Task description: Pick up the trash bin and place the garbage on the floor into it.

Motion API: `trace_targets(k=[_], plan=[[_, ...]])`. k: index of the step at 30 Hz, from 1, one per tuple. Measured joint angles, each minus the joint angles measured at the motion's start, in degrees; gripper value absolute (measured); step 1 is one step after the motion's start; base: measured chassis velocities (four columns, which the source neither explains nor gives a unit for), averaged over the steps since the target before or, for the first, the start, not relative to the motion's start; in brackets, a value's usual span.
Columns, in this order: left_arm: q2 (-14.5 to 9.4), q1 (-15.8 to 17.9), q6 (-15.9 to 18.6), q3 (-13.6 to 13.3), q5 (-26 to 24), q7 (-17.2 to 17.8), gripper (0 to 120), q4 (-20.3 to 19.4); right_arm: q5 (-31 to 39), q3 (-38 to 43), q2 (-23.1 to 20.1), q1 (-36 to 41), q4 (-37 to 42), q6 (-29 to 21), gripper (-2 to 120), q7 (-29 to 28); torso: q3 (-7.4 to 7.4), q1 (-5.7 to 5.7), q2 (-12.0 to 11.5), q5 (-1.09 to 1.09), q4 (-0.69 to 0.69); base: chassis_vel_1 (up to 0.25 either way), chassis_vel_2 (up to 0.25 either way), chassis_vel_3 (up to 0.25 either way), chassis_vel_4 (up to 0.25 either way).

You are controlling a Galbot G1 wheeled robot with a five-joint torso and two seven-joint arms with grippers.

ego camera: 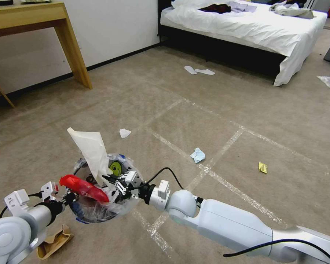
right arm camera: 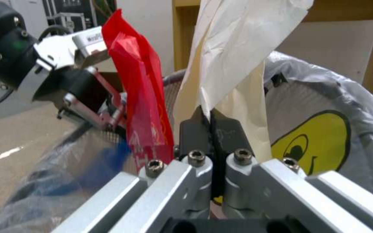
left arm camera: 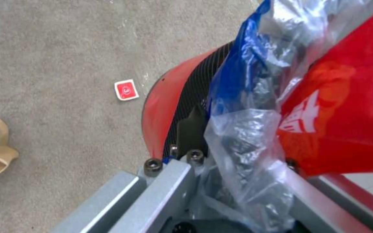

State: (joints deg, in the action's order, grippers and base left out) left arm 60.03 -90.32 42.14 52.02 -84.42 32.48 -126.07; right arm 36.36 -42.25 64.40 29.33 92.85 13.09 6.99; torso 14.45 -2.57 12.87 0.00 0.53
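Matt short-pile beige carpet floor [ego camera: 143,95], glossy tape lines; crinkled clear plastic liner on red mesh bin [left arm camera: 169,106]; creased cream paper [right arm camera: 238,55].

No readable words; white emblem on red wrapper [left arm camera: 342,110], yellow smiley on bin liner [right arm camera: 320,139]

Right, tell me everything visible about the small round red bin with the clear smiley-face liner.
The small round red bin is held off the beige carpet, the left gripper clamped on its near rim. Its wall looks like dark mesh with a red outer band. A crinkly clear plastic liner with a blue patch and a yellow smiley face drapes over the rim. A long red wrapper lies across the top, and the right gripper, shut on a cream paper sheet, reaches over the opening.
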Motion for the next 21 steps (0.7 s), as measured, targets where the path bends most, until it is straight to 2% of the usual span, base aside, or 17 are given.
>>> trace_targets(k=[10,12,15,17,18,19,21], plan=[[0.1,-0.1,0.0,0.2,0.0,0.0,0,0.0,-0.7,-0.1,-0.5,0.2,0.1,0.1,1,-1.0,0.00,0.00,0.0,0.00,0.00,0.000,0.000,0.000,0.000],[0.1,0.0,0.0,0.2,0.0,0.0,0,0.0,-0.7,-0.1,-0.8,0.2,0.4,0.1,13,-1.3,0.00,0.00,0.0,0.00,0.00,0.000,0.000,0.000,0.000],[0.1,0.1,0.0,0.2,0.0,0.0,0,0.0,-0.7,-0.1,-0.9,0.2,0.5,0.1,18,-1.4,0.00,0.00,0.0,0.00,-0.01,0.000,0.000,0.000,0.000],[0.1,0.2,0.0,0.2,-0.1,0.0,0,0.2,-0.7,-0.1,-1.1,0.2,0.7,0.1,28,-1.5,0.00,0.00,0.0,0.00,0.00,0.000,0.000,0.000,0.000],[0.1,0.2,0.0,0.2,-0.1,0.0,0,0.2,-0.7,-0.1,-1.1,0.2,0.7,0.1,28,-1.5,0.00,0.00,0.0,0.00,0.00,0.000,0.000,0.000,0.000],[0.1,0.2,0.0,0.2,-0.1,0.0,0,0.3,-0.7,-0.1,-1.1,0.1,0.9,0.1,37,-1.5,0.00,0.00,0.0,0.00,0.00,0.000,0.000,0.000,0.000],[0.1,0.3,0.0,0.2,-0.1,0.1,0,0.4,-0.7,-0.1,-1.2,0.0,0.9,0.1,40,-1.5,0.00,0.00,0.0,0.00,0.00,0.000,0.000,0.000,0.000]])
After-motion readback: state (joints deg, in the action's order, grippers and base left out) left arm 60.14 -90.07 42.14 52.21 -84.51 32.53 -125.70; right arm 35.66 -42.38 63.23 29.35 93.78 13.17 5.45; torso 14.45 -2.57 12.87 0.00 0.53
